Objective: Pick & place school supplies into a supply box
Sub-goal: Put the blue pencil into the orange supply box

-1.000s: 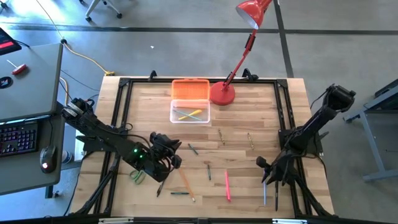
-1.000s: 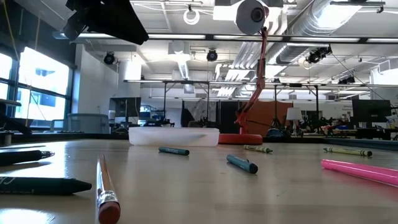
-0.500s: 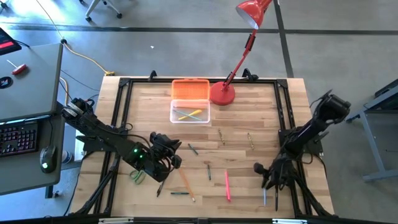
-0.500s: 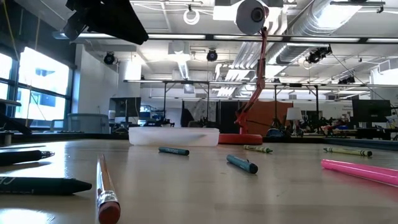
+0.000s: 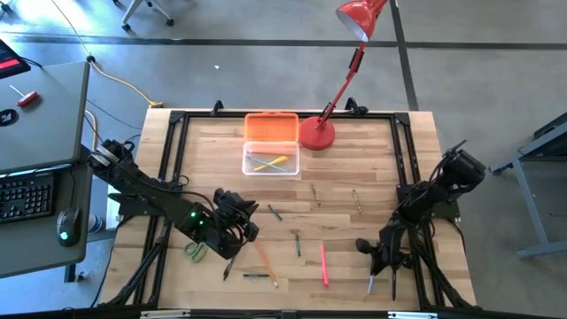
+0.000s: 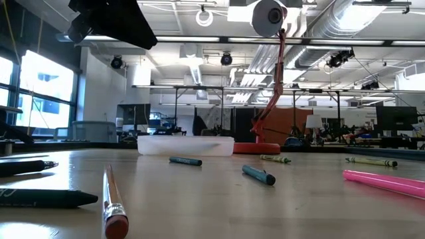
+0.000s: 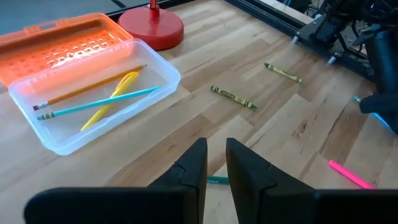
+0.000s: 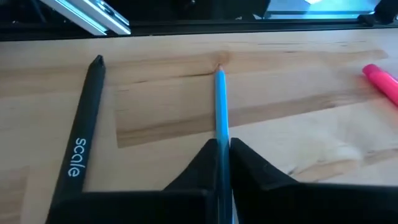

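My right gripper (image 5: 376, 259) is low over the table's near right corner, shut on a blue pencil (image 8: 221, 118). A black pen (image 8: 84, 134) lies beside the pencil and a pink marker (image 5: 323, 264) lies to its left. The supply box (image 5: 271, 159) sits open at the far middle, its orange lid (image 5: 271, 127) laid back, with a yellow pen and two pencils inside (image 7: 102, 99). My left gripper (image 7: 215, 163) hovers at the table's near left, fingers narrowly apart, holding nothing. Crayons, an orange pencil (image 5: 264, 259) and green scissors (image 5: 195, 251) lie flat on the wood. My right gripper pinches the blue pencil's shaft (image 8: 222, 138) between its two fingers. The fingers slant down from the far side toward the near edge. The pencil runs along the fingers and sticks out ahead of them, its tip (image 8: 219, 70) at the wood. I cannot tell whether it is lifted.
The red lamp base (image 5: 317, 133) stands right of the box at the far edge, and its arm leans over the far right. A black frame rail (image 5: 409, 190) borders the table. Four crayons (image 5: 314, 193) (image 5: 356, 199) lie mid-table.
My right arm has swung toward the near edge and slightly left, bringing its gripper down onto the blue pencil. The pencil's near end has shifted a little to the left. The left arm has kept still.
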